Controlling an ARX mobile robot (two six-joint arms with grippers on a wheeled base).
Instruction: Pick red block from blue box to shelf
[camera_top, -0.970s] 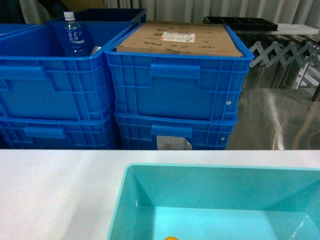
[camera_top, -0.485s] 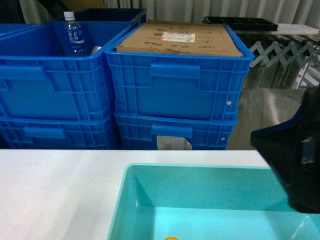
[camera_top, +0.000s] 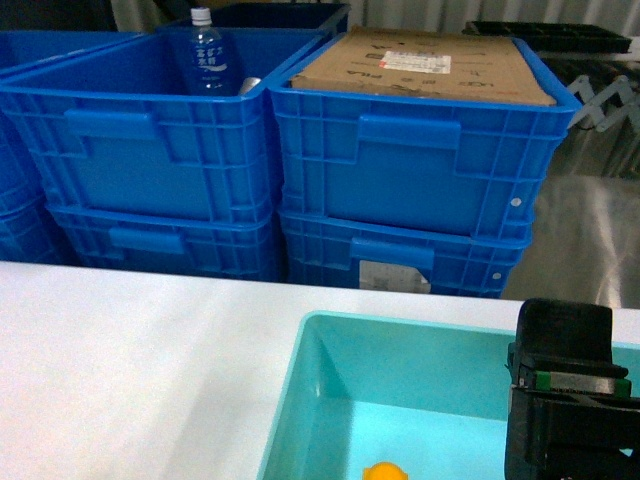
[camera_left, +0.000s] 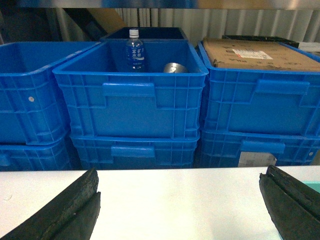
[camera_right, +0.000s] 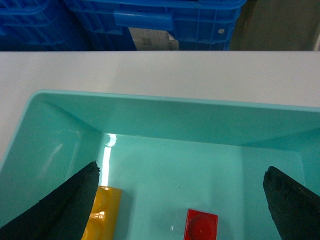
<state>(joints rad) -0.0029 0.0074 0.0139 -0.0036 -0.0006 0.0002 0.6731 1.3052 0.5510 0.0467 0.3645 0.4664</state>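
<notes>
R gripper (camera_right: 180, 200) spread wide over red block (camera_right: 201, 225); yellow block (camera_right: 102, 212) adjacent, could be nudged. L gripper (camera_left: 182, 200) also spread, nothing held.

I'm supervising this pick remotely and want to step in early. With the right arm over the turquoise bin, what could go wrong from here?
1. The yellow block lies close beside the red block, so the open right gripper might nudge or grab the wrong one.
2. The red block sits low in the turquoise bin; a jaw could catch a sloped wall.
3. The head view shows only the yellow block, so guidance likely rests on the wrist view.
</notes>
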